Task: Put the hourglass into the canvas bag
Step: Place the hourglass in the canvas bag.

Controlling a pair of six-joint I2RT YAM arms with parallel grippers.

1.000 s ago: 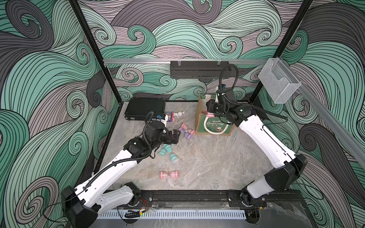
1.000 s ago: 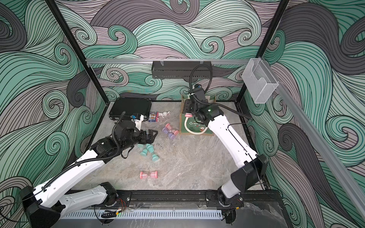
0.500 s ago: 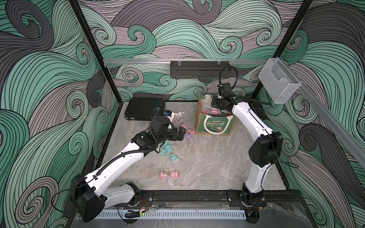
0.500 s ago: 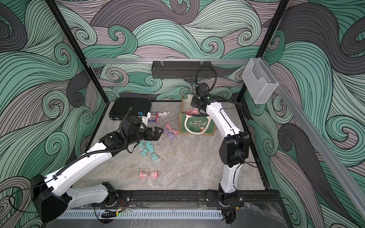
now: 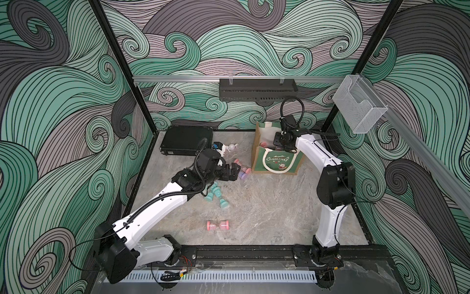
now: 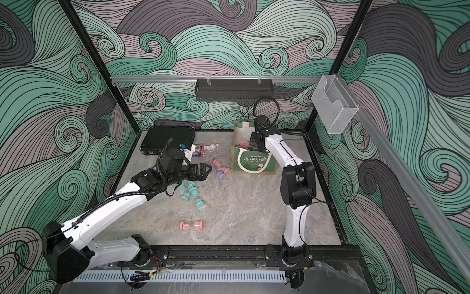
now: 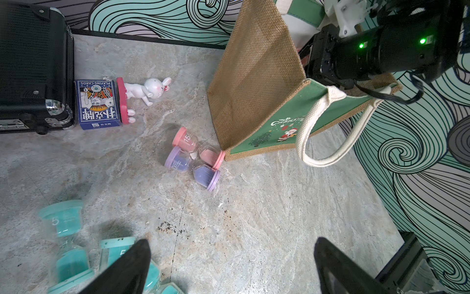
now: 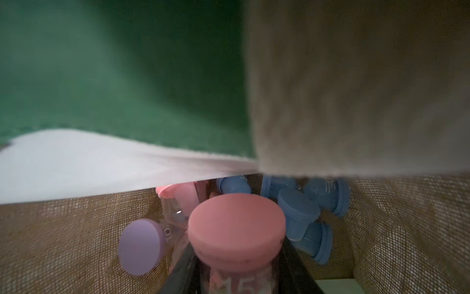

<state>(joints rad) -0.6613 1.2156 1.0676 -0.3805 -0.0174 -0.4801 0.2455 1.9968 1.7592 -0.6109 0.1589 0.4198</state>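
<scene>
The canvas bag stands upright at the back right, green front facing forward. My right gripper reaches down inside it, shut on a pink hourglass marked 15. Purple and blue hourglasses lie on the bag's floor. My left gripper hangs open and holds nothing. It is above the table, just short of a pink hourglass and a purple hourglass lying against the bag's left corner.
Teal hourglasses lie under my left wrist, and a lone pink hourglass nearer the front. A black case, a playing-card box and a white rabbit figure sit at the back left.
My right arm has reached down and carried the pink hourglass from over the bag's front down inside it. My left gripper has reached right, toward the pink and purple hourglasses.
</scene>
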